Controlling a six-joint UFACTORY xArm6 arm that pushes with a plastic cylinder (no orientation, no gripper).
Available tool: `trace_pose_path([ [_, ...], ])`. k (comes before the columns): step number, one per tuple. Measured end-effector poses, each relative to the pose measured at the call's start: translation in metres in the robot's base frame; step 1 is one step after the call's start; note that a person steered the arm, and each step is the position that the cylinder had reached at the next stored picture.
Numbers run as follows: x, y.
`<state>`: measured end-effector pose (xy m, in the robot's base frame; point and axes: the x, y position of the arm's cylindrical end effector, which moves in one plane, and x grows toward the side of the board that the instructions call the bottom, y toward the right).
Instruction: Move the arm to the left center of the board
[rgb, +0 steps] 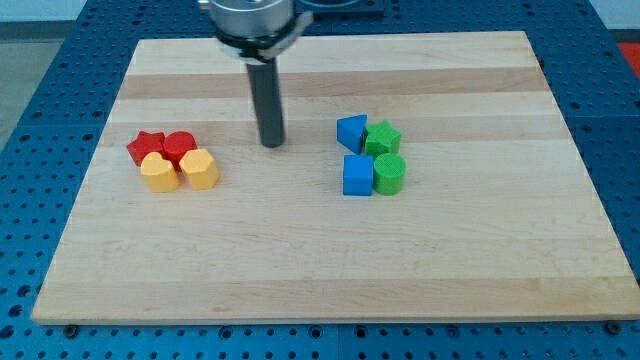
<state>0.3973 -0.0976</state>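
My tip stood on the pale wooden bench, no claw fitted, touching nothing; reaching left centre likely meant skirting the red and yellow block cluster.

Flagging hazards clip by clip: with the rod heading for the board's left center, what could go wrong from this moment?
1. My tip stands to the view's right of the red star, red block, yellow heart and yellow block. A straight sweep to the view's left would likely plough into them.
2. Those four sit packed together, so hitting one probably shifts the rest.
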Motion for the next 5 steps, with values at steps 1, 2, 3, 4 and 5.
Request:
trace_pose_path([
  [1,-0.025,-0.064],
  [2,-0.038,-0.088],
  [3,-0.064,-0.166],
  [4,-0.062,-0.202],
  [5,-0.058,-0.207],
])
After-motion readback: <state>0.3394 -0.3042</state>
